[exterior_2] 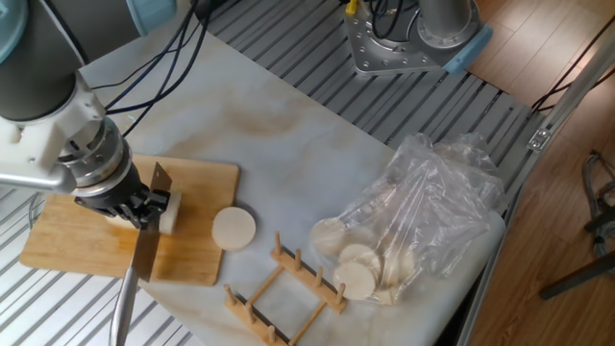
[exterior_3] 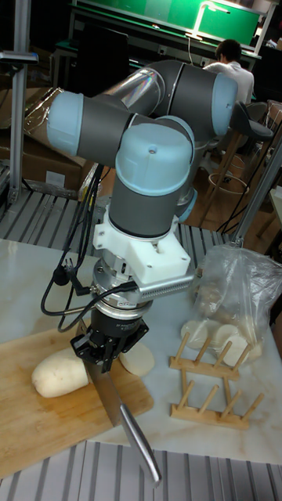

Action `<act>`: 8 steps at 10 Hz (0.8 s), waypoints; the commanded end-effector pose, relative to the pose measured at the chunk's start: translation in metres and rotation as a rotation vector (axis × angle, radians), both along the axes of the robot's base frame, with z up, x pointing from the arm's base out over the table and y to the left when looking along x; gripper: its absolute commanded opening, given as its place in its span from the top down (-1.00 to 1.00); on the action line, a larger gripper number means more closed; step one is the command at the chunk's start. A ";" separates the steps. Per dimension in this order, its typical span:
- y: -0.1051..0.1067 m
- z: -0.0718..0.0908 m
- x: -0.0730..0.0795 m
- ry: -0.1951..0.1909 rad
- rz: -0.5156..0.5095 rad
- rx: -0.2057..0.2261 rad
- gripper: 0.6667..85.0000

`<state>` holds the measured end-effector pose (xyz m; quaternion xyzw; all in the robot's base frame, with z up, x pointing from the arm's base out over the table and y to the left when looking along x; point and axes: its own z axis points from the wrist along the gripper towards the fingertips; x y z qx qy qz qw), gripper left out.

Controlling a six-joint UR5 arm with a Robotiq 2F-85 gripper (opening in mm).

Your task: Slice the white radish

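We saw the white radish (exterior_3: 61, 374) lying on the cutting board (exterior_2: 67, 240), most of it uncut. Our gripper (exterior_2: 135, 205) was clamped on the knife (exterior_2: 142, 259), blade down at its flat end. One slice (exterior_2: 233, 229) lay just beside the board; we judged many cuts remained.
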<state>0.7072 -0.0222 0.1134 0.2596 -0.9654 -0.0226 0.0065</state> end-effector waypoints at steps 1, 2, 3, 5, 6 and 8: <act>0.018 0.005 0.000 0.016 -0.034 0.018 0.98; 0.024 0.004 -0.002 0.024 -0.046 0.035 0.98; 0.024 0.003 -0.002 0.024 -0.048 0.031 0.98; 0.025 0.003 -0.003 0.026 -0.049 0.033 0.98; 0.029 0.007 -0.006 0.039 -0.062 0.047 0.98; 0.018 0.016 -0.003 0.035 -0.050 0.016 0.98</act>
